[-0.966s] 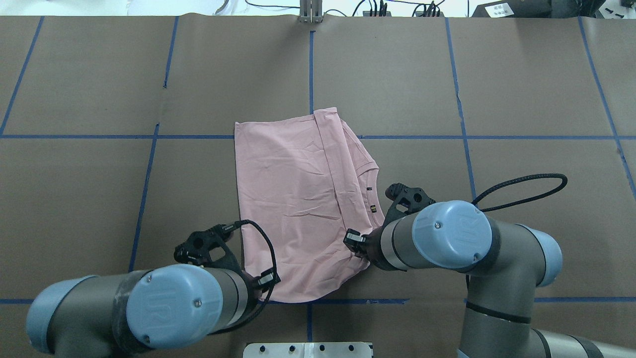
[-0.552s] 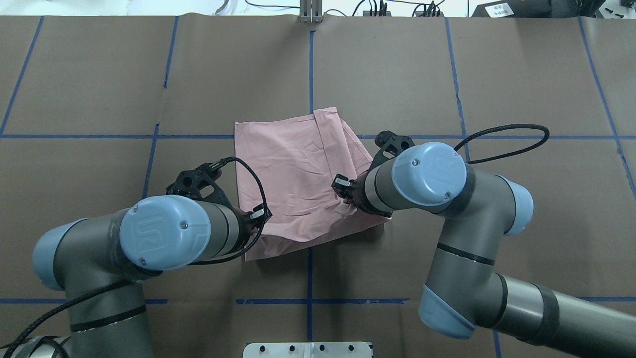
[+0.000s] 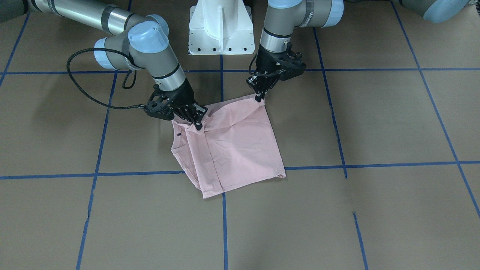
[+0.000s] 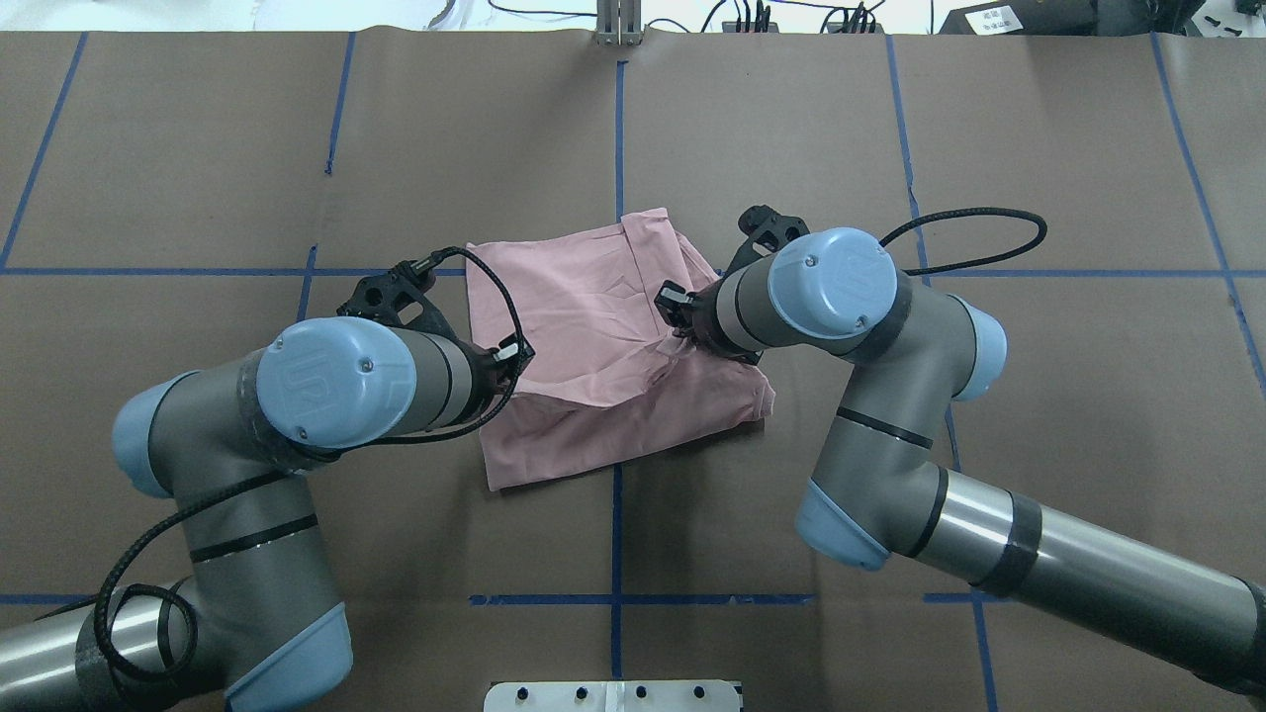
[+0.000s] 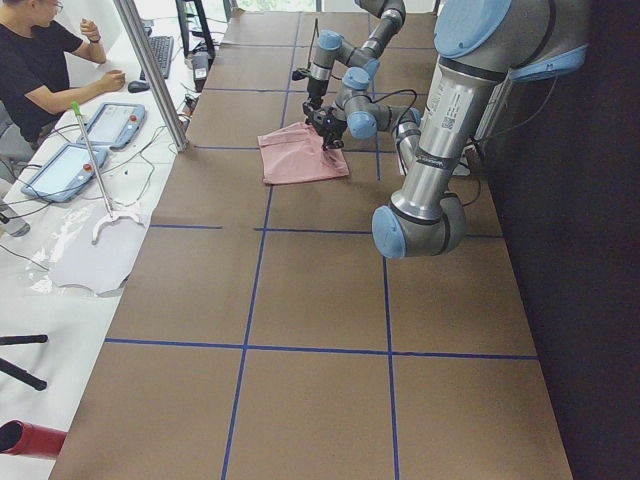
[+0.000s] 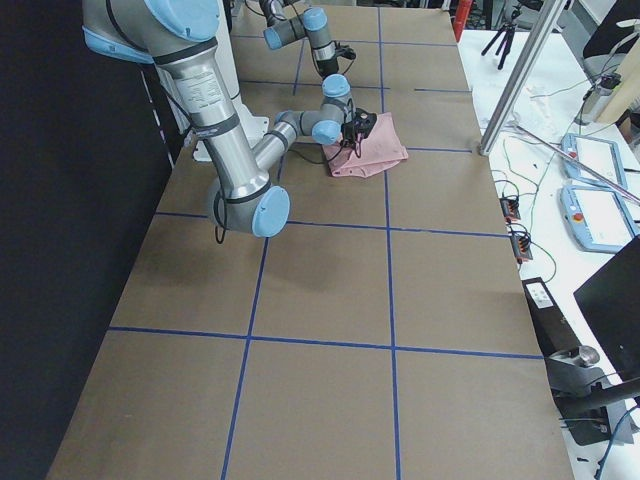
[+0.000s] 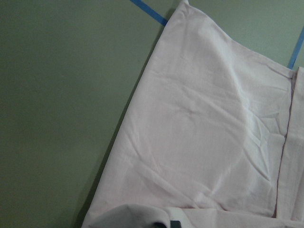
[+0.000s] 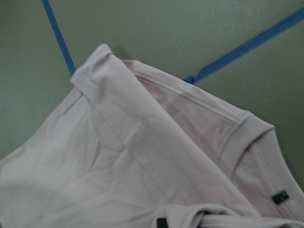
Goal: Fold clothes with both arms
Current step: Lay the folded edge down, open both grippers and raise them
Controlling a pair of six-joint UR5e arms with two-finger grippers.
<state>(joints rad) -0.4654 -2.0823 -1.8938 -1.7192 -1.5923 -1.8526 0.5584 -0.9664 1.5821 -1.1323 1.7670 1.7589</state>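
The pale pink T-shirt [image 4: 593, 297] lies partly folded at the table's middle, plain side up, its print hidden. It also shows in the front view [image 3: 240, 150]. My left gripper [image 3: 258, 98] is shut on the shirt's near corner on my left and holds it lifted over the lower layer. My right gripper [image 3: 197, 125] is shut on the near corner on my right, beside the collar and a small black tag [image 3: 179, 134]. From overhead, the left gripper [image 4: 499, 368] and the right gripper [image 4: 678, 314] are mostly hidden by their wrists. Both wrist views show pink cloth [image 7: 199, 133] [image 8: 118, 166] below.
The brown table cover carries a grid of blue tape lines [image 4: 617, 129]. The white pedestal base [image 3: 221, 30] stands at the near edge. A metal post [image 4: 618, 25] and cables sit at the far edge. An operator [image 5: 40, 60] sits beyond the far edge by two tablets.
Both grippers have moved away from the robot's base with the shirt's near edge, carrying it up and over the rest. The shirt's visible outline has shortened.
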